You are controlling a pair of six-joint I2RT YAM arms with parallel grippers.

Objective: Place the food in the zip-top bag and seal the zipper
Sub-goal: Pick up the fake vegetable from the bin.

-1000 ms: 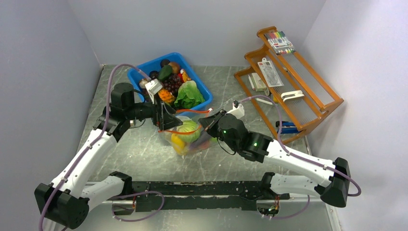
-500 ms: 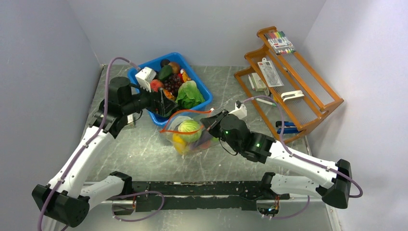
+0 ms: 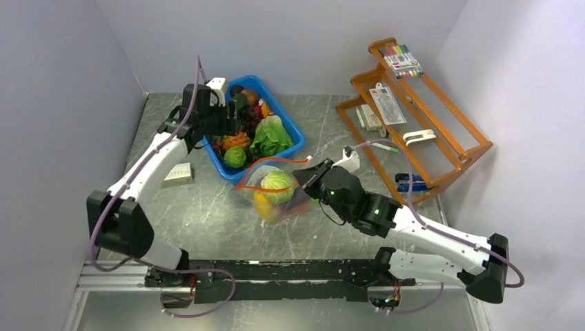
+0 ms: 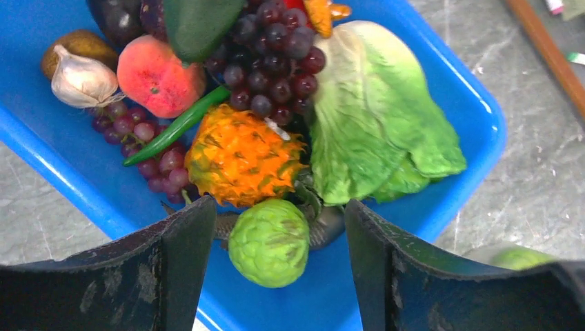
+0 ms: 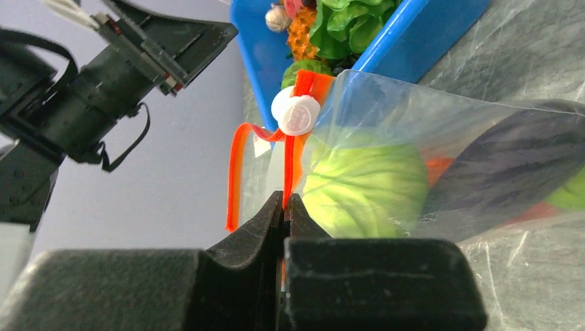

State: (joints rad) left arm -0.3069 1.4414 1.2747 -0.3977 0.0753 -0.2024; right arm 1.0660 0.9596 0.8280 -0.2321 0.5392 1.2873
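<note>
The clear zip-top bag [image 3: 276, 193] lies mid-table with a green cabbage [image 3: 279, 184], a yellow piece and a purple eggplant [image 5: 517, 148] inside. Its mouth gapes, and the red-orange zipper [image 5: 298, 155] with a white slider [image 5: 295, 115] runs along it. My right gripper [image 5: 285, 200] is shut on the zipper strip at the bag's right end [image 3: 308, 176]. My left gripper [image 3: 232, 118] hangs open over the blue bin [image 3: 293, 131]. In the left wrist view a green scaly ball [image 4: 269, 241] lies between its fingers [image 4: 183, 252], with a gap on each side.
The bin also holds lettuce [image 4: 376, 131], an orange spiky fruit [image 4: 241, 155], grapes [image 4: 272, 69], a peach [image 4: 155, 76], garlic and a green pepper. A wooden rack [image 3: 414, 103] with markers stands at the right. A small white box [image 3: 178, 174] lies left of the bag.
My left arm has swung from the bag's mouth back to the bin, and its jaws have narrowed. The right gripper has kept its hold on the zipper, and the bag has shifted slightly.
</note>
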